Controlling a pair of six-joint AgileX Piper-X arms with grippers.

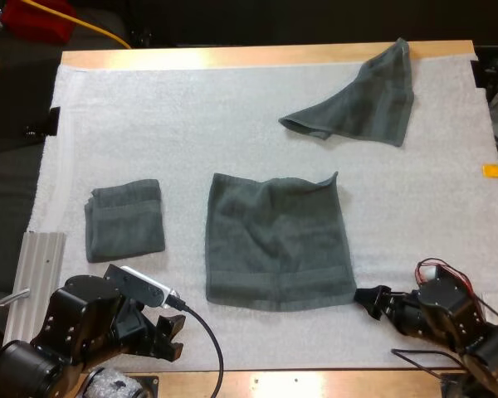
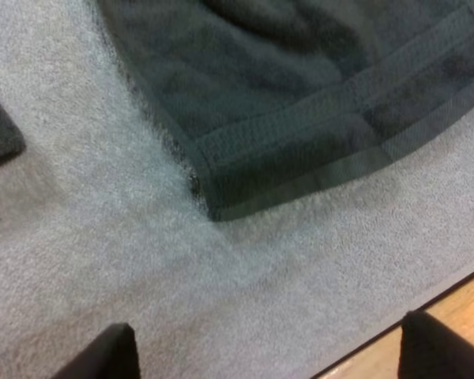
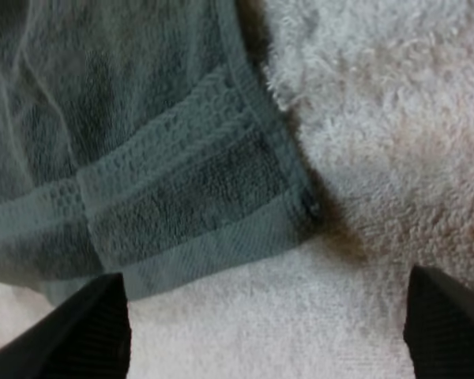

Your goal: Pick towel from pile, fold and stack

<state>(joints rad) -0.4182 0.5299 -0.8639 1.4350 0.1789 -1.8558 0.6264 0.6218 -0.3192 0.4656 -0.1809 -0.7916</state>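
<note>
With the spread towel flat on the white mat, the left hand and right hand, both released, should each pinch its near corner squarely and lift evenly.

The left arm is held high, its left gripper angled forward and across toward the other arm, and the left wrist view shows its two black fingers standing wide apart with nothing between them. The right arm reaches in low with the right gripper pointing toward the left arm's side. Its fingers are likewise spread wide and press on nothing.
</note>
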